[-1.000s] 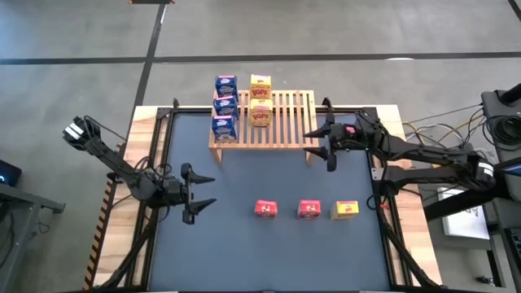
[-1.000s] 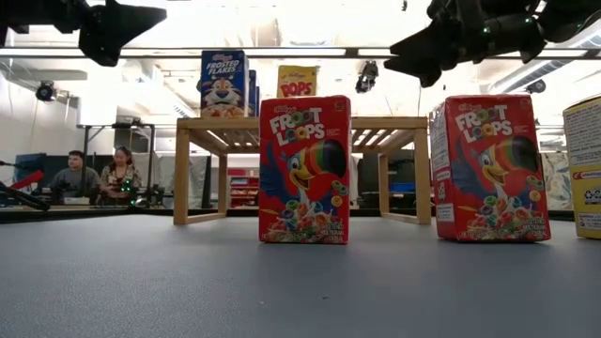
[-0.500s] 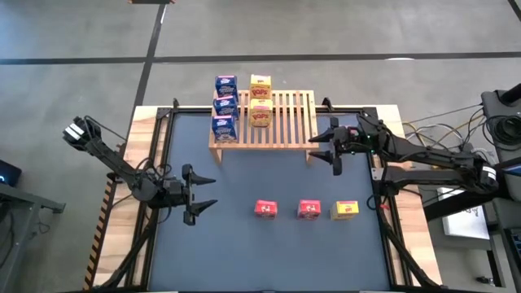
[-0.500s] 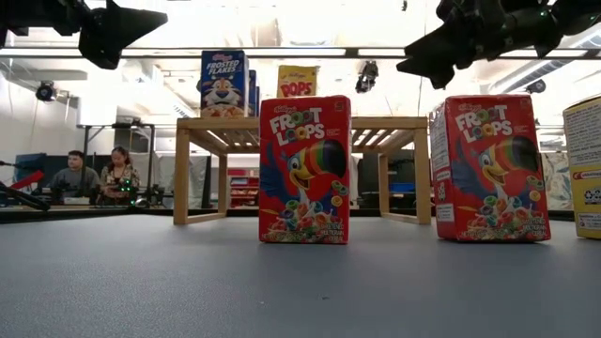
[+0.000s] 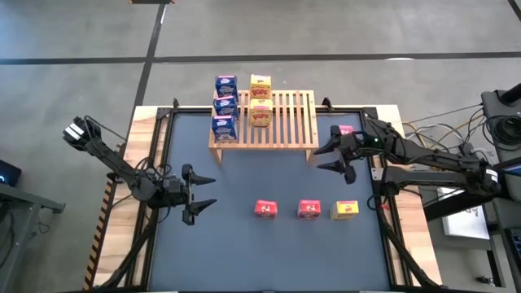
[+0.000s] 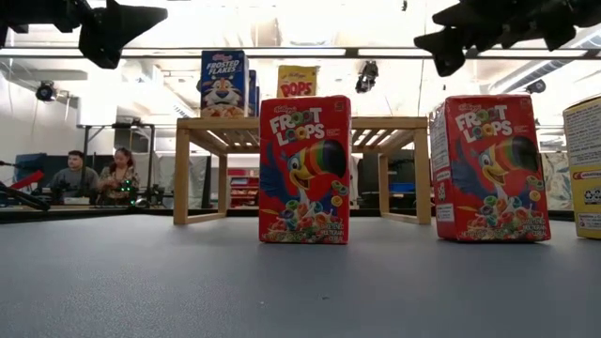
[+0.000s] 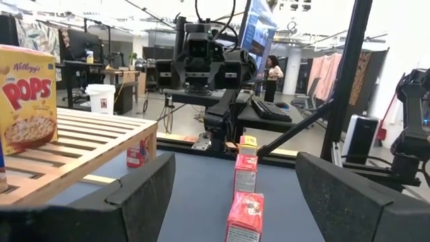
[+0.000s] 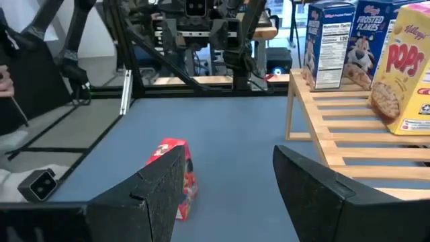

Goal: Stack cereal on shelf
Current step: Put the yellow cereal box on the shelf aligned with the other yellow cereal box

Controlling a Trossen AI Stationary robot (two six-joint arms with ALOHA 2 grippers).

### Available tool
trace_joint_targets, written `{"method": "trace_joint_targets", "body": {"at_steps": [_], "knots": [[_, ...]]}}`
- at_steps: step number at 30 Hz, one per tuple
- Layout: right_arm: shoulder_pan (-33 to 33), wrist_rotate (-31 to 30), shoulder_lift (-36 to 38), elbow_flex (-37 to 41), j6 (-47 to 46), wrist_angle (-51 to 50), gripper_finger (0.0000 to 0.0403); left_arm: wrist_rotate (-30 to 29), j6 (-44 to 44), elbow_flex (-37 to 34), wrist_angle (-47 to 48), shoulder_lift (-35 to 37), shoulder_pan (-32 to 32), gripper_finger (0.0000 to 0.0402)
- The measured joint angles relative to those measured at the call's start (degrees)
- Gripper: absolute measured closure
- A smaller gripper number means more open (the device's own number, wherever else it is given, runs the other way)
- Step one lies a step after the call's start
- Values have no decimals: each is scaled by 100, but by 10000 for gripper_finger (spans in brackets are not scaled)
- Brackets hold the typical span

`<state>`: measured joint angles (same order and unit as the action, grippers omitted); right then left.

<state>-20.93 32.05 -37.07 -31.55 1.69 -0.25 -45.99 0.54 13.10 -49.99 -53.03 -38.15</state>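
Right hand (image 5: 348,156) shifted off shelf (image 5: 285,122) corner toward tabletop (image 5: 244,244), fingers parted, empty; left hand (image 5: 203,194) unchanged, open.

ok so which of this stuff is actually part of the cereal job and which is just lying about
Job: shelf; three blue boxes and two yellow boxes on it; two red boxes and a yellow box on the table; a third red box by the right pincer.
Lying about: cables beside the table; white bucket; two seated people behind.
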Motion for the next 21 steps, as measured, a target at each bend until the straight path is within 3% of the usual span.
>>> {"method": "trace_joint_targets", "body": {"at_steps": [16, 21], "knots": [[-2, -9, -6, -1, -41, -116, 187, -3, -44, 0, -14, -35, 0, 109], [-4, -55, 38, -312, 40, -68, 187, -9, -44, 0, -15, -71, 54, 109]]}}
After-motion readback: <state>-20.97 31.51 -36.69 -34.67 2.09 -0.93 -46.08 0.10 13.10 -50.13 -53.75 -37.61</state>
